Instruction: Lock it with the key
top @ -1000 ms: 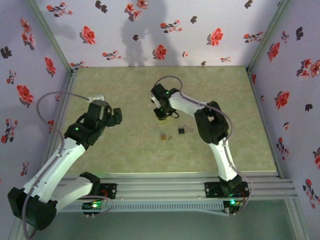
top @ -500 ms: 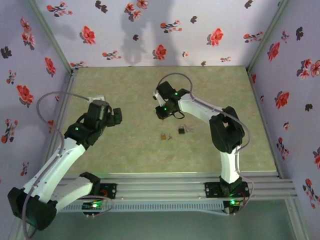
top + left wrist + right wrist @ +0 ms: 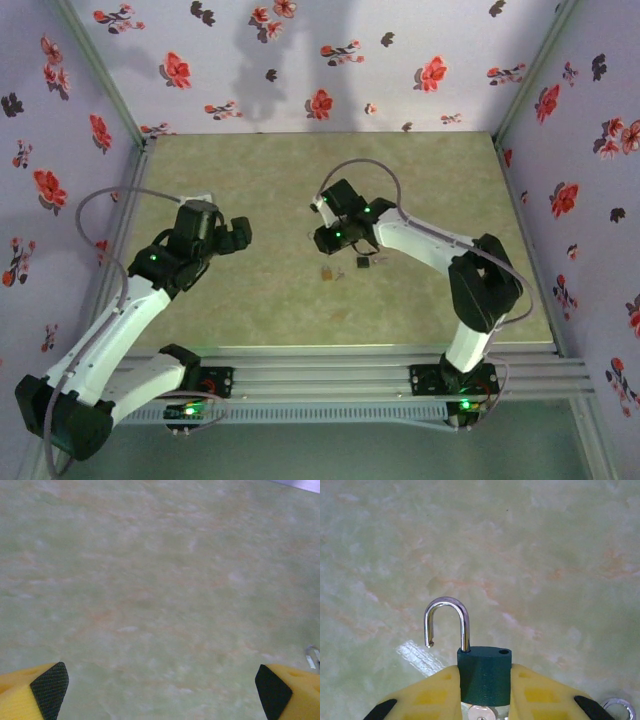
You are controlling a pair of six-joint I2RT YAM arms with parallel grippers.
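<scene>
Gripping the green padlock (image 3: 485,676) by its body, the right claw (image 3: 336,238) holds it above the counter (image 3: 560,540). Its shackle (image 3: 448,622) stands open and is turned away from its hole. What looks like a key (image 3: 480,713) sits at the bottom between the pads. The left claw (image 3: 160,692) hangs spread wide and empty, well apart. The likely trouble is that pushing the shackle down before it is swung round would jam its tip on the body. That push could also twist the lock out of the pinch or knock the key loose.

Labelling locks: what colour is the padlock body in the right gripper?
Dark green padlock body, clearest in the right wrist view.
</scene>
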